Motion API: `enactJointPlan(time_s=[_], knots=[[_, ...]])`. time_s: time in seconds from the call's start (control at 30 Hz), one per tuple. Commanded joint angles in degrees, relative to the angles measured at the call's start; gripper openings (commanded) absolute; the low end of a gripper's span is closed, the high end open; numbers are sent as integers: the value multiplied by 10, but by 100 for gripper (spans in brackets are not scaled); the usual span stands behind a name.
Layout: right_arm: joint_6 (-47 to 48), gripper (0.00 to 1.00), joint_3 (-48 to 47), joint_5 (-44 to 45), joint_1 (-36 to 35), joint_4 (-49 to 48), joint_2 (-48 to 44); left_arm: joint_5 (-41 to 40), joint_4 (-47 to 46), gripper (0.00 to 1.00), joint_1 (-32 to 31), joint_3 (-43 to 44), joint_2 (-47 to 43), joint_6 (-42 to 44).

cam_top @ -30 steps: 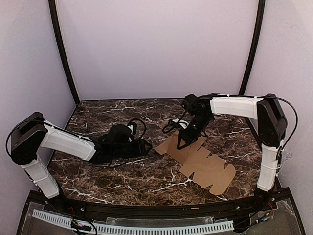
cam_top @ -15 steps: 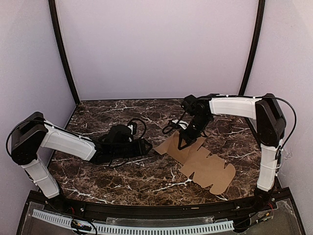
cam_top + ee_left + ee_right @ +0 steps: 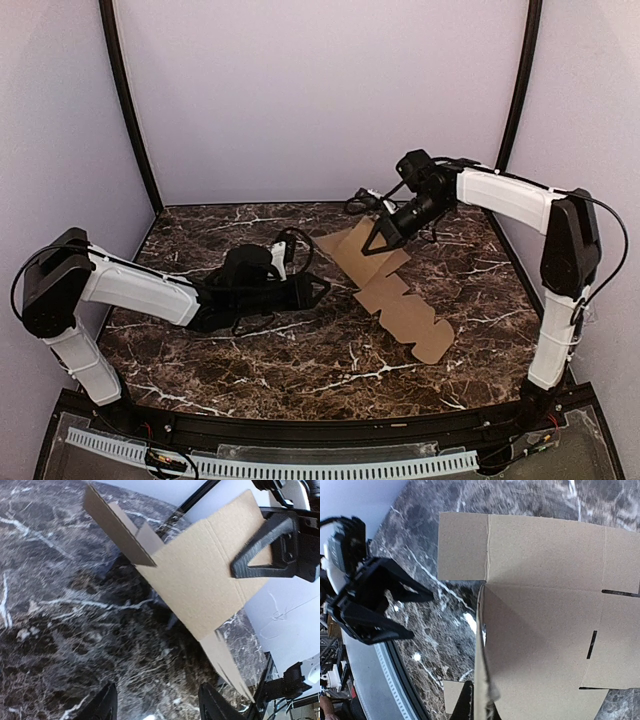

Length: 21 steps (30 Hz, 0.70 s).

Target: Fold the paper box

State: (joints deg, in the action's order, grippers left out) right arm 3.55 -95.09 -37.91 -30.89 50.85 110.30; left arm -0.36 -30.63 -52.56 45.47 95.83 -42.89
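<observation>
The right fingers (image 3: pixel 380 237) pinch the far end of the flat brown cardboard sheet (image 3: pixel 398 300), tilting it up off the dark marbled tabletop (image 3: pixel 200 350), near end down. The left fingers (image 3: pixel 308 291) gape empty beside it.

High rear camera overlooks the table (image 3: pixel 200 350); both wrist cameras closely face the paper box (image 3: pixel 405 310).

Even, soft overhead light, faint shadows on the worktop (image 3: pixel 300 350), mild glare off marble, wrist views slightly blurred.
</observation>
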Motion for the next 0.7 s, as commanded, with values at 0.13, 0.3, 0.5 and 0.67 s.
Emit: enactJointPlan(time_s=[0.13, 0.3, 0.5, 0.67], knots=[[-52, 0, 2, -142, 36, -120, -76, -16, 20, 59, -10, 92, -34, 46], [-75, 0, 46, -176, 37, -173, -104, -34, -43, 61, -10, 81, -35, 29], [-105, 0, 87, -214, 37, -221, -118, -48, -62, 61, -10, 80, -31, 31], [-117, 0, 114, -256, 37, -250, -128, -48, -86, 59, -10, 64, -31, 27]])
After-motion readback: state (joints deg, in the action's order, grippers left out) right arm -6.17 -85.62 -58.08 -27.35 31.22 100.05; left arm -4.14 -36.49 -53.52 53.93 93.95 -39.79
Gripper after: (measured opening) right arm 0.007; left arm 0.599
